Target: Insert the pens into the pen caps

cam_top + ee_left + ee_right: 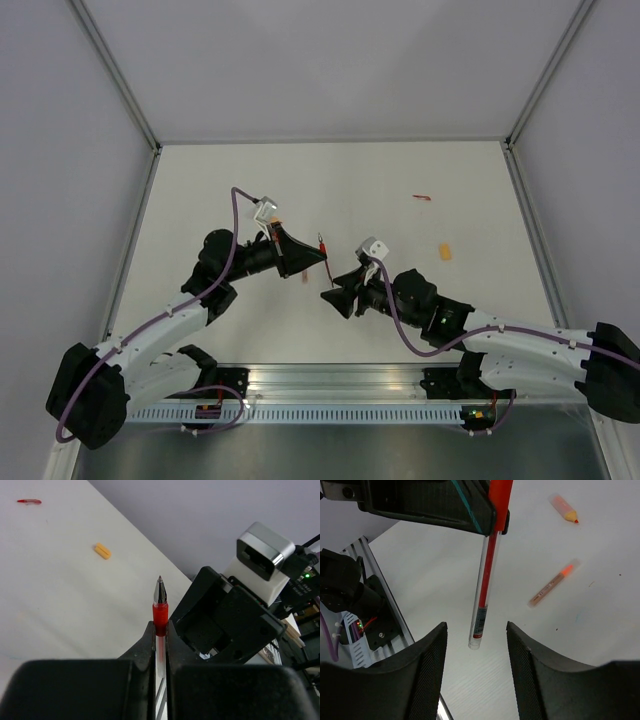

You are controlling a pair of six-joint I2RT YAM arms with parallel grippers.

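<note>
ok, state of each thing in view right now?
red pen: uncapped, clamped
left gripper: jaws shut on red pen
right gripper: jaws open, empty
red cap: loose on table, off its pen
orange cap: loose on table
orange pen: lying flat on table

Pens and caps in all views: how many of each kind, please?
Pens: 3 (red pen in left claw, orange-pink pen and short orange pen lying loose)
Caps: 2 (red cap, orange cap)
Total: 5
</note>
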